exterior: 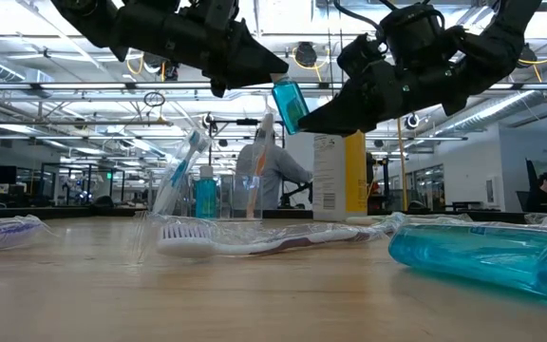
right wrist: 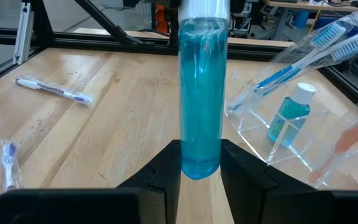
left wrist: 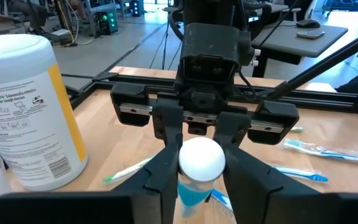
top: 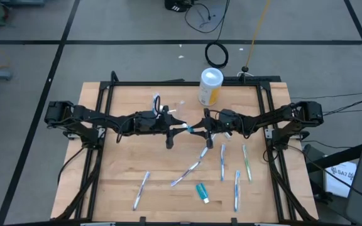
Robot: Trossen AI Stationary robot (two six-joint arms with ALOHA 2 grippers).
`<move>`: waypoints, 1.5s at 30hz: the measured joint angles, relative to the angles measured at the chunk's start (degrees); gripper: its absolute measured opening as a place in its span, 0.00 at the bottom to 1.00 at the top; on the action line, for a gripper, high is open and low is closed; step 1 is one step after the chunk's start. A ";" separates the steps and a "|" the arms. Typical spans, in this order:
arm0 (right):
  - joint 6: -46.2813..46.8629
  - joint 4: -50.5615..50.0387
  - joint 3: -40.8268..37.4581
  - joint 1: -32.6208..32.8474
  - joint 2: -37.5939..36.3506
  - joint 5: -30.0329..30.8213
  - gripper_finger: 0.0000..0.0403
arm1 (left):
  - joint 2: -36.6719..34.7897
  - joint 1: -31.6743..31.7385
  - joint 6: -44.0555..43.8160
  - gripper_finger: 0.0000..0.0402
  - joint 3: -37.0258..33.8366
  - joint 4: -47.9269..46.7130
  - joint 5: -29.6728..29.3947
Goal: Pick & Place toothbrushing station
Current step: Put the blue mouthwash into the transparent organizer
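A teal mouthwash bottle (right wrist: 200,93) hangs in mid-air over the middle of the wooden surface (top: 124,169), clamped near its rounded bottom end between the fingers of the right gripper (right wrist: 201,163), with its white cap pointing at the left gripper (top: 180,128). The left gripper meets it just beside the yellow canister (top: 210,86); its fingers are closing on the cap. The clear cup (right wrist: 291,124), beside the canister, already holds toothbrushes and another small bottle. More wrapped toothbrushes (top: 222,161) and one bottle (top: 202,192) lie scattered on the near side of the canister. The risk, as it looks: the bottle is slick and held only by its bottom end, so a mistimed handover could drop it, or a swing toward the cup could tip that light cup and spill its contents.
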 joint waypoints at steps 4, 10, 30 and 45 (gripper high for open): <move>-0.02 0.02 0.01 0.00 0.00 0.04 0.23 | 0.00 -0.01 0.27 0.29 0.00 0.01 -0.43; 0.00 -0.02 0.00 0.00 0.00 0.27 0.28 | -0.02 0.81 -0.56 0.26 0.00 -0.49 -0.51; 1.66 -1.75 0.00 0.02 -0.04 0.26 0.34 | -5.53 1.42 -4.08 0.26 -0.02 -16.15 -14.52; 1.66 -2.61 0.00 0.02 -0.04 0.28 0.34 | -12.42 3.43 -18.56 0.26 -0.02 -33.05 -25.49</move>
